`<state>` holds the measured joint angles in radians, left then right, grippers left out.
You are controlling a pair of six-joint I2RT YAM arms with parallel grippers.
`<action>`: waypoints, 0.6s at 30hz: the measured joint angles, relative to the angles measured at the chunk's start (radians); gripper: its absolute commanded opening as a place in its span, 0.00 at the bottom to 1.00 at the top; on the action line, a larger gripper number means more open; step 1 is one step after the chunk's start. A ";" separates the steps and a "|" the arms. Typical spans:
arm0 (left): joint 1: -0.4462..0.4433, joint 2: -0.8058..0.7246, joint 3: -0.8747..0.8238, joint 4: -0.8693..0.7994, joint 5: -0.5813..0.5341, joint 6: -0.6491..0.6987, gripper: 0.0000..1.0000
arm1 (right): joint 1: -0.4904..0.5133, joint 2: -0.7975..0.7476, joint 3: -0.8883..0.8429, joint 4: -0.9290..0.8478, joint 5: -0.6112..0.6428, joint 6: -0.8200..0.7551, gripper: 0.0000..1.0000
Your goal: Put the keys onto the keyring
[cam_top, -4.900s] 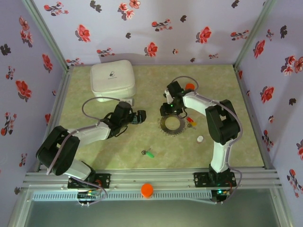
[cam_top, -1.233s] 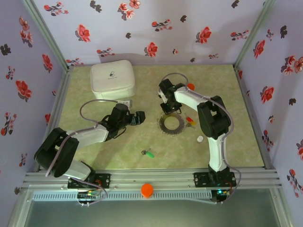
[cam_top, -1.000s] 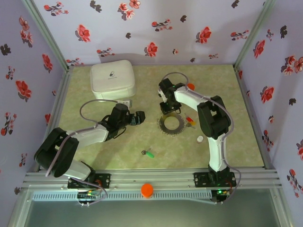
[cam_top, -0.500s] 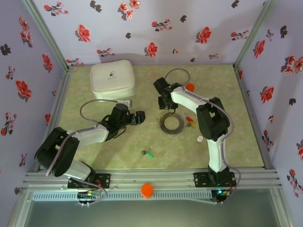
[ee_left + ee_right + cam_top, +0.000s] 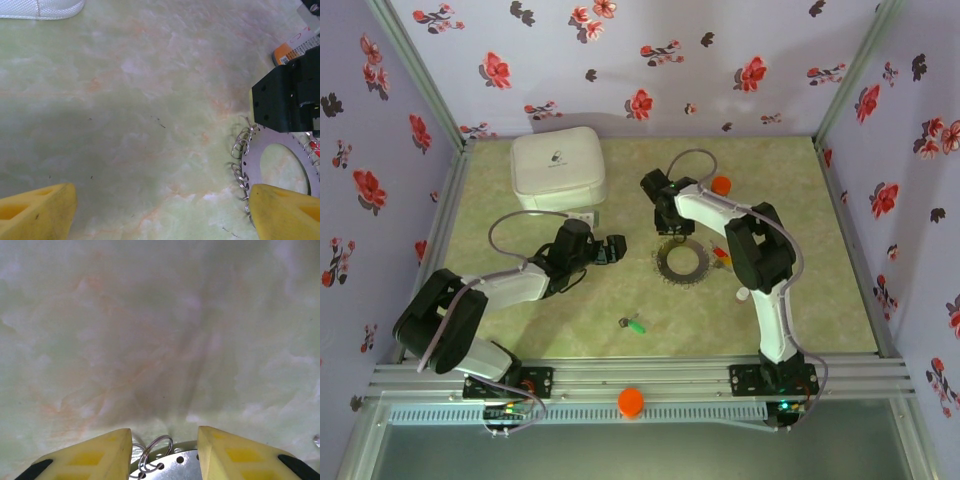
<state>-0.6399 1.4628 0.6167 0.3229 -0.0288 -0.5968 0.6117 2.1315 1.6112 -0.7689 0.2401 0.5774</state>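
right end effector [image 5: 162,452] sits low at the far edge of the keyring [image 5: 190,466], a flat grey metal ring w/ punched holes and small wire loops round its rim. jaws approx half open, yellow fingers [image 5: 85,457] either side of one loop, nothing clamped as far as i can see. left end effector [image 5: 162,202] hangs wide open and empty just left of the ring, over the bare pale green marbled tabletop [image 5: 540,320].

ring lies flat mid-tabletop. keys lie apart from it: small green-headed key [image 5: 636,325] on the near side, towards the arm bases; small red and yellow keys [image 5: 723,256] just right of the ring.

handling, my guess: ring is thin, stiff and light, prob slides on the smooth top if nudged. pinch across the flat band btwn inner and outer edge, not on a loop, which looks springy and would twist. keys are tiny, light, metal part likely slippery; take them by the plastic head, more to bite on.
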 measured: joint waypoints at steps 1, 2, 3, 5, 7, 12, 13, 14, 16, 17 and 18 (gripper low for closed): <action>0.001 0.000 -0.001 0.000 0.000 0.000 0.89 | 0.002 0.004 0.000 -0.002 0.000 0.000 0.40; 0.002 0.000 -0.002 0.000 0.000 0.000 0.89 | 0.003 0.006 0.000 -0.004 0.000 0.000 0.39; 0.002 0.000 -0.004 0.002 0.000 0.000 0.89 | 0.004 0.008 0.000 -0.008 0.000 0.000 0.38; 0.003 0.000 -0.008 0.005 0.000 0.000 0.89 | 0.006 0.008 0.000 -0.016 0.001 0.000 0.33; 0.003 0.000 -0.010 0.007 0.000 0.000 0.89 | 0.006 0.008 0.000 -0.020 0.007 -0.001 0.32; 0.003 0.000 -0.010 0.007 0.000 0.000 0.89 | 0.008 0.008 0.000 -0.029 0.021 -0.002 0.29; 0.003 0.000 -0.010 0.007 0.000 0.000 0.89 | 0.010 0.008 0.000 -0.032 0.024 -0.004 0.28; 0.003 0.000 -0.010 0.008 0.000 0.000 0.89 | 0.011 0.008 0.000 -0.037 0.029 -0.006 0.28; 0.003 0.000 -0.010 0.009 0.000 0.000 0.89 | 0.013 0.008 0.000 -0.045 0.039 -0.009 0.28; 0.003 0.000 -0.010 0.010 0.000 0.000 0.88 | 0.013 0.008 0.000 -0.047 0.042 -0.009 0.28; 0.003 0.000 -0.010 0.012 0.000 0.000 0.88 | 0.015 0.008 0.000 -0.048 0.046 -0.009 0.28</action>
<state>-0.6365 1.4628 0.6064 0.3351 -0.0288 -0.5972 0.6266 2.1391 1.6112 -0.8173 0.2863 0.5682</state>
